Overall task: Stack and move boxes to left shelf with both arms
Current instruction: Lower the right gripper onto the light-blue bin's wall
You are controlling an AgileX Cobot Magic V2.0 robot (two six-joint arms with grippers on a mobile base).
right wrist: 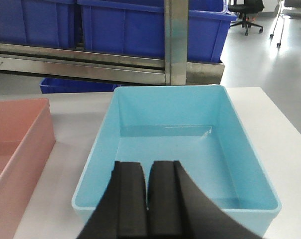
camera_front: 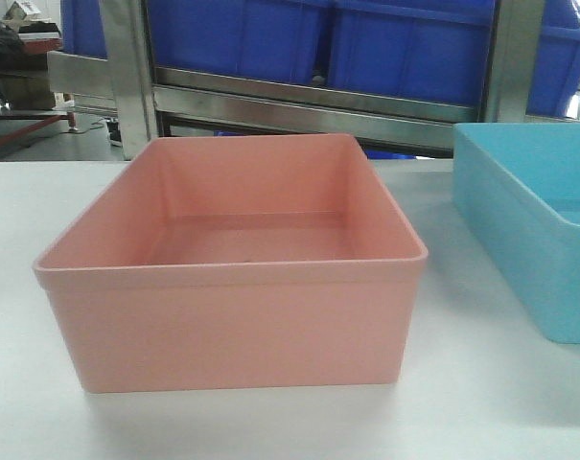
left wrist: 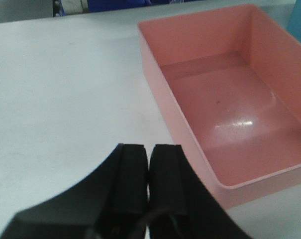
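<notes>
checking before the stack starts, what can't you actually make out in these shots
Front view: the light blue bin is cut off by the right edge; neither gripper shows.
Left wrist view: the pink bin loses its right wall to the frame edge; the left gripper hides the table under it.
Right wrist view: the right gripper covers part of the light blue bin's near rim; the steel rack shows only rail and post, and dark blue bins cover the rest.

— Where does the front camera sit?
— Low at the near edge of the table, facing far, close on the pink box, with the steel shelf behind.
— And the wrist cameras?
— Each looks forward and down over its gripper: the left gripper is near the pink box's left wall, the right gripper above the near end of the blue box.
— Overlap?
— The pink box is in all three views, the blue box too, though only a corner of it in the left one.
</notes>
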